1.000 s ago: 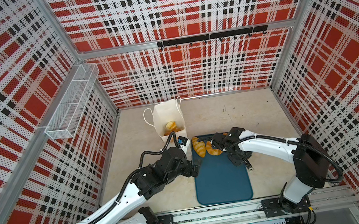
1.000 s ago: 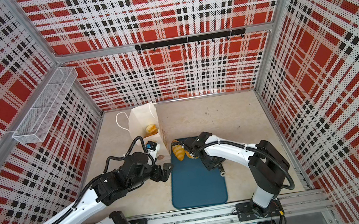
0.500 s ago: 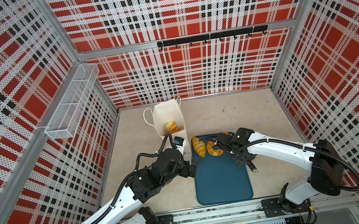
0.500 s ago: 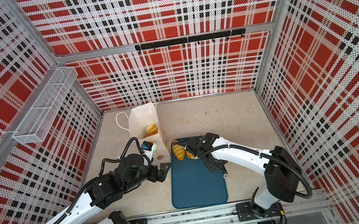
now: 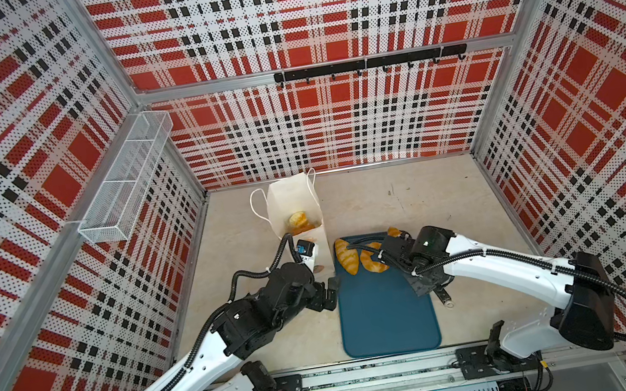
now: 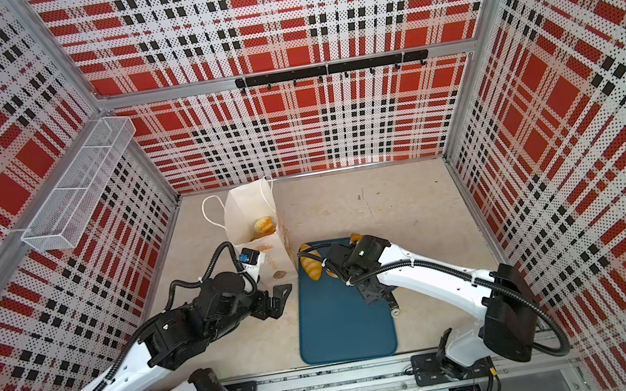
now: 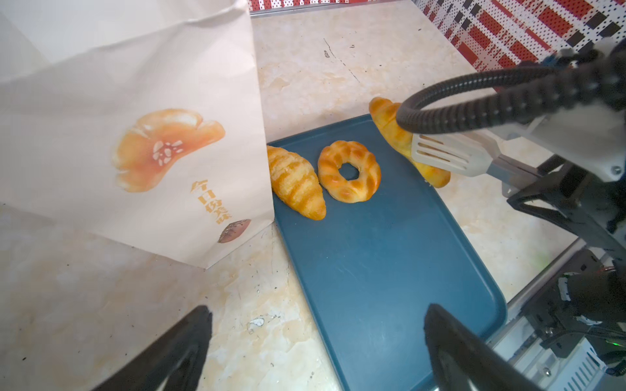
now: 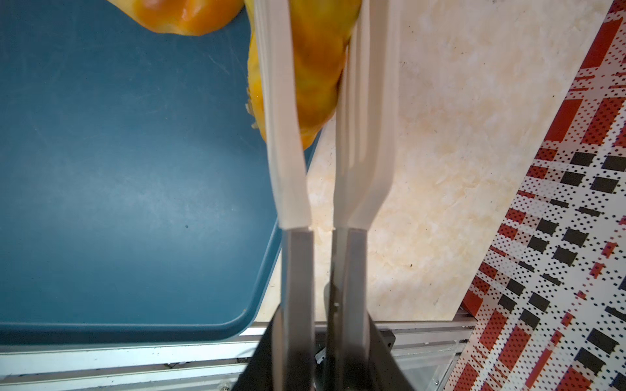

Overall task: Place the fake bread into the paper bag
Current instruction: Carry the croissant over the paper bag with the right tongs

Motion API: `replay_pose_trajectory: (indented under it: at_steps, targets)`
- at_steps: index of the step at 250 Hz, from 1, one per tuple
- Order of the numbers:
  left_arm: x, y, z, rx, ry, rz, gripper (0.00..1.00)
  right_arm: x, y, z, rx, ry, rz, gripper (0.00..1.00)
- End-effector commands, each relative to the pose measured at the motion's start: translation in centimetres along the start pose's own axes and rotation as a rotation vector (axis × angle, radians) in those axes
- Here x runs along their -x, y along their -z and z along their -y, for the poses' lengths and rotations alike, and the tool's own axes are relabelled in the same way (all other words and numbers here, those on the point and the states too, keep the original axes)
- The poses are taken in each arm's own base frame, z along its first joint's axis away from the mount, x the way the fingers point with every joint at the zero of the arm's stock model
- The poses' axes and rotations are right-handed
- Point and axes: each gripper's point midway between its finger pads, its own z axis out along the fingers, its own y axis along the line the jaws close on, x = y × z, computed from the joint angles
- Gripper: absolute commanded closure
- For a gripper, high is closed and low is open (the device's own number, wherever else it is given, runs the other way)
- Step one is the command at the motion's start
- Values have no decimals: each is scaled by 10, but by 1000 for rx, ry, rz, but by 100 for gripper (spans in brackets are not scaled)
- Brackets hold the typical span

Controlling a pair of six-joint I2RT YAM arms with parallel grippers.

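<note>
Gripping tongs (image 7: 447,159), right pincer (image 8: 321,345) pinches one croissant (image 8: 315,67); doughnut (image 7: 349,171), second croissant (image 7: 296,181) on tray (image 7: 389,270); left pincer (image 7: 316,309) wide.

In both top views the right arm (image 5: 480,259) is covering the held croissant (image 5: 393,231) but for a tip and hiding part of the doughnut (image 5: 373,265), while the bag (image 5: 290,195) is showing only a piece or two of bread (image 5: 298,220) in its mouth. In the left wrist view the bag is hiding one end of the left croissant (image 7: 296,182) and a cable (image 7: 508,84) is crossing the held croissant; in the right wrist view that croissant, the doughnut and the tongs (image 8: 279,118) are running off the edge.
</note>
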Motion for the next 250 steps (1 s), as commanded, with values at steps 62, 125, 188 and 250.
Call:
replay_pose_trajectory:
  at_steps: [62, 125, 188, 250]
  targets:
    - [23, 28, -8, 27, -22, 55, 1, 26, 46, -4, 39, -44, 146, 69]
    - [34, 38, -6, 10, -40, 67, 1, 40, 75, -10, 80, -44, 228, 68]
    - [48, 54, -11, 20, -53, 96, 1, 56, 104, -14, 114, -38, 313, 68]
    - [58, 64, -19, 39, -59, 117, 1, 76, 134, -24, 165, -20, 399, 68]
